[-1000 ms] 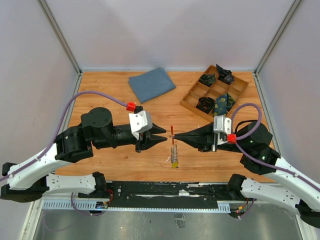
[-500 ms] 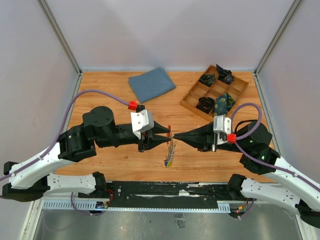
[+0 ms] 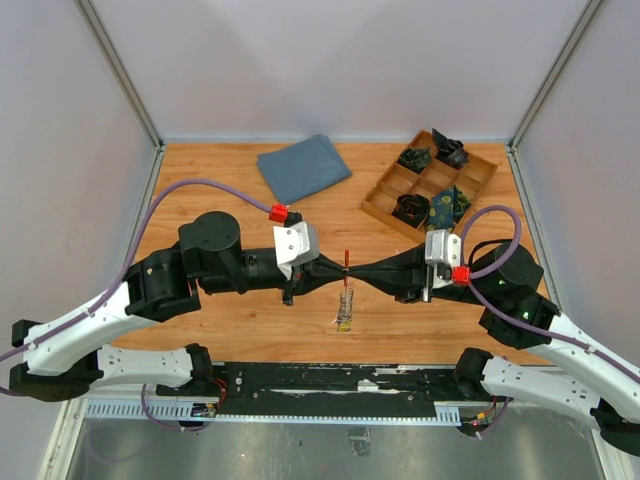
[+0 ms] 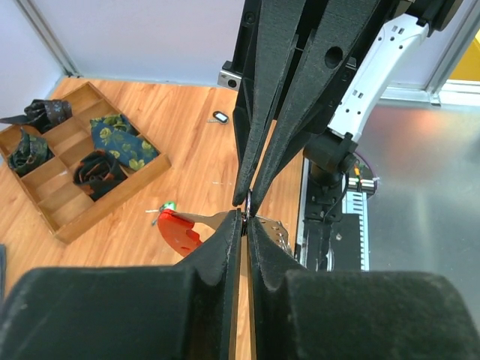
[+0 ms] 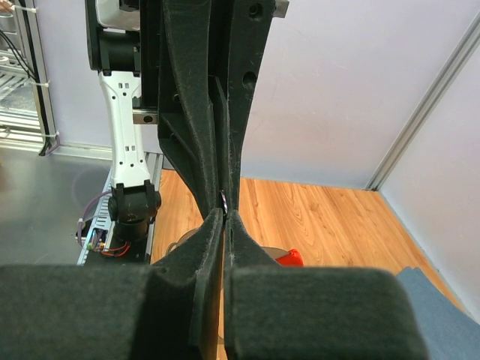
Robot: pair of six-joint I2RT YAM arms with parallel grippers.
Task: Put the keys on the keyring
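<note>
Print on the small white-and-black tag [image 4: 220, 116], lying on the table [image 3: 200, 190] beyond the arms in the left wrist view, is too small to read.

Both arms reach inward over the middle of the table and their tips meet nose to nose. The keyring [image 3: 346, 259] stands between them, lifted off the wood. In the top view its long axis runs up and down the picture, square across the line of the two arms. Its free red end points toward the far side.

The keys [image 3: 346, 305] hang in a tight bunch straight beneath it on the same line, with a yellow end lowest, toward the near edge. Whether that end touches the table I cannot tell.

The right end effector [image 3: 354, 271] is fully closed, its fingers pinched on the keyring above the keys. Its wrist view shows a small metal loop right at the closed tips.

The left end effector [image 3: 338, 271] has its fingers drawn almost together, with only a thin slit between them, and its tips press against the same spot from the other side. What they pinch, if anything, is hidden by the tips. The left wrist view shows red just left of them and silver key metal just right.

A folded blue-grey cloth [image 3: 303, 168] lies at the far side. A wooden compartment tray [image 3: 372, 208] sits far right with dark rolled fabric in several cells, well apart from the keys.
</note>
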